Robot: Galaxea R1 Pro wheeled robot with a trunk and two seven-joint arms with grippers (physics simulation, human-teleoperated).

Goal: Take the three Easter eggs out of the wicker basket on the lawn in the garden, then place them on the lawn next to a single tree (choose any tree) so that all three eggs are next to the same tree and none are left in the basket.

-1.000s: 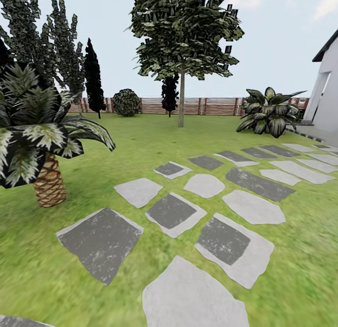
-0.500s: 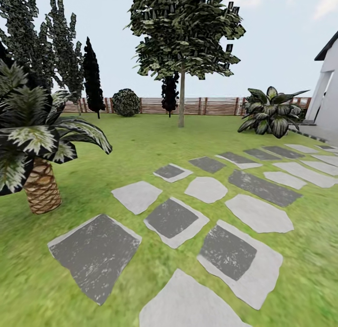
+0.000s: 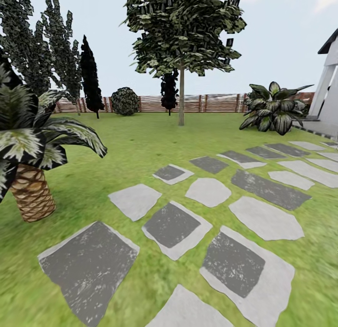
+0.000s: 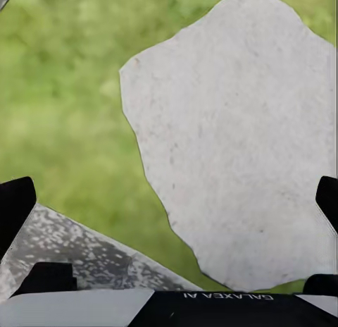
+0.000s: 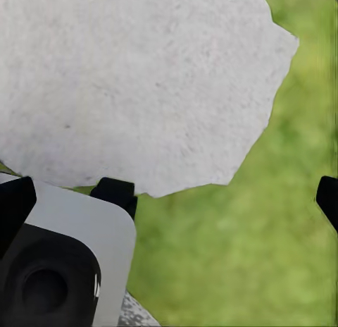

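Across the garden, your head camera looks over the lawn [image 3: 141, 139] toward the tree [image 3: 181, 97], its pale bare trunk rising from the grass far ahead, in front of the slat fence [image 3: 216, 103]. Grey slabs [image 3: 171, 224] run in a scattered path from the near ground off to the right, toward a white wall [image 3: 328, 92]. A short palm [image 3: 30, 191] with a scaly trunk stands close at the left. Dark cypresses [image 3: 90, 78] and a round bush [image 3: 125, 101] line the fence, and a broad-leaved plant [image 3: 274, 109] sits at the right. You cannot tell from these pictures where the eggs and basket are.

In your left wrist camera, the left gripper [image 4: 169, 204] hangs over a pale slab [image 4: 239, 137] edged by grass, with a darker speckled slab [image 4: 84, 249] near the tool. Its black fingertips [image 4: 14, 207] stand wide apart at opposite edges of the picture, nothing between them.

In your right wrist camera, the right gripper [image 5: 169, 200] hangs over another pale slab [image 5: 134, 80] and grass. Its fingertips [image 5: 14, 204] are likewise spread wide and empty.
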